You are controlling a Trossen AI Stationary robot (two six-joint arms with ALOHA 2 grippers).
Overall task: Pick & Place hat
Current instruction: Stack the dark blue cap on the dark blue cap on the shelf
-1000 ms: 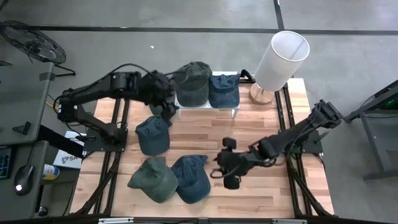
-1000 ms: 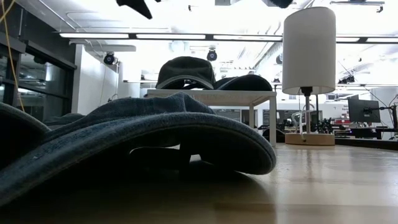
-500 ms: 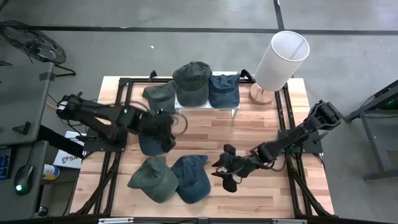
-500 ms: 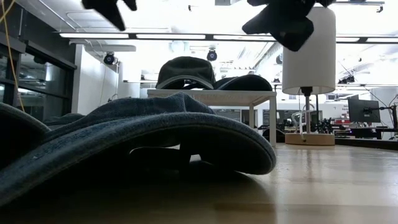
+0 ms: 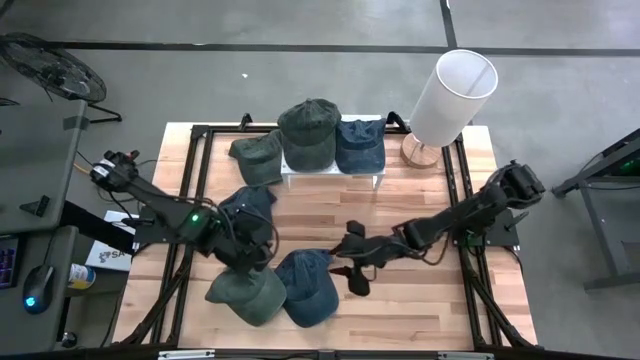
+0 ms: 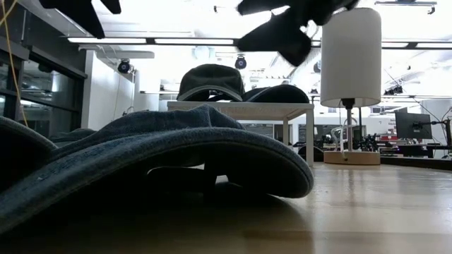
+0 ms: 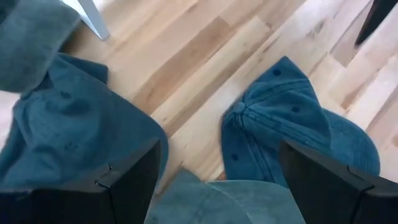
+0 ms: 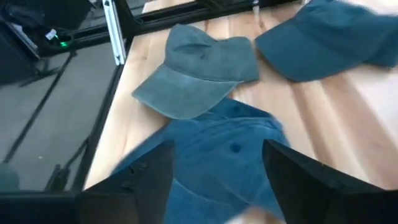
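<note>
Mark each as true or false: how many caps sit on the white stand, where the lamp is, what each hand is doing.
1. Two caps sit on the white stand. True.
2. The lamp lies toppled at the table's near edge. False: it stands at the far right corner.
3. The right hand is open beside the blue cap. True.
4. The left hand is shut on a green cap. False: it is open, holding nothing.
</note>
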